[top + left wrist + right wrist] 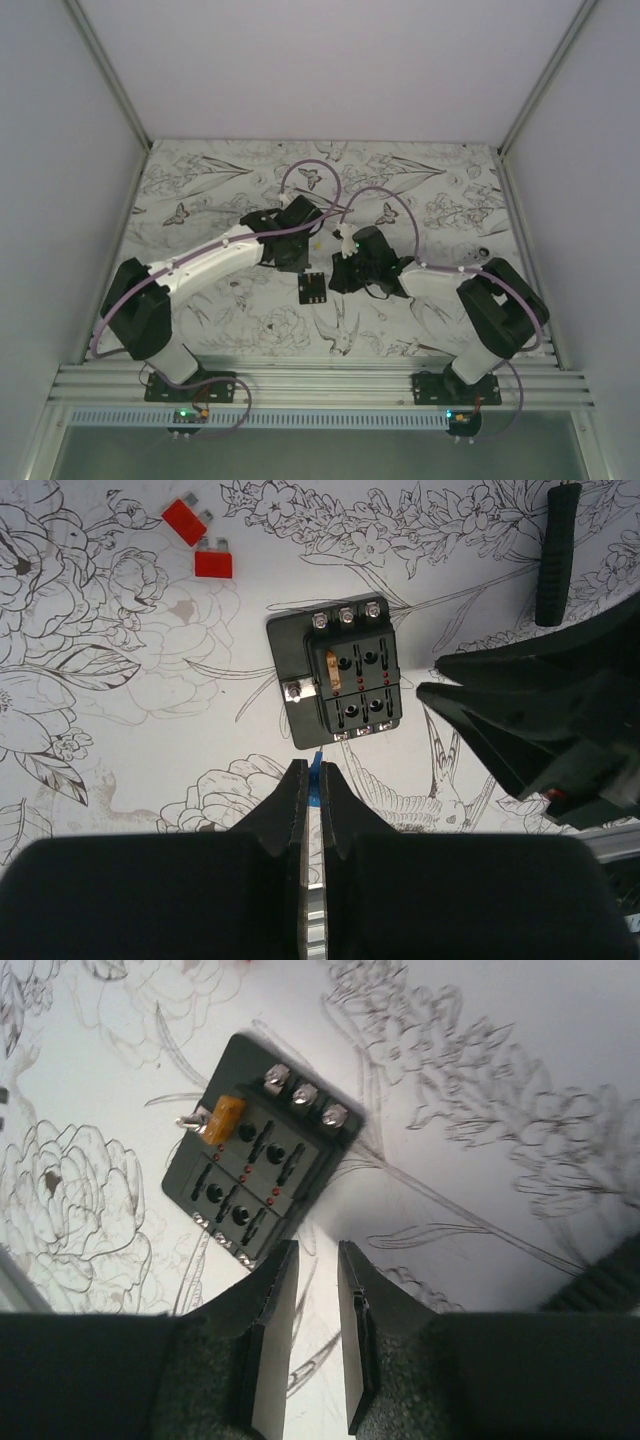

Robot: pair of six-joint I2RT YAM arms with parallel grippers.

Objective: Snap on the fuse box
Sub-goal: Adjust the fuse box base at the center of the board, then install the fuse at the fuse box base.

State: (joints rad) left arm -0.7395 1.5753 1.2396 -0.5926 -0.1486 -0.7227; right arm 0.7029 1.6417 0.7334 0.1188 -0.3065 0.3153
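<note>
The fuse box point(313, 288) lies flat on the patterned table between the two arms. In the left wrist view the fuse box point(335, 670) sits just beyond my left gripper point(313, 772), which is shut on a small blue fuse point(316, 777) held a little above the box's near edge. One amber fuse point(225, 1120) sits in a slot of the fuse box point(260, 1175). My right gripper point(318, 1250) is open with a narrow gap and empty, beside the box's corner. The left gripper point(296, 262) and right gripper point(345, 270) also show from above.
Two loose red fuses point(185, 522) point(213, 562) lie on the table beyond the box to the left. A thin black stick tool point(557, 550) lies at the far right. The right gripper's body point(530, 720) is close on the right of the box.
</note>
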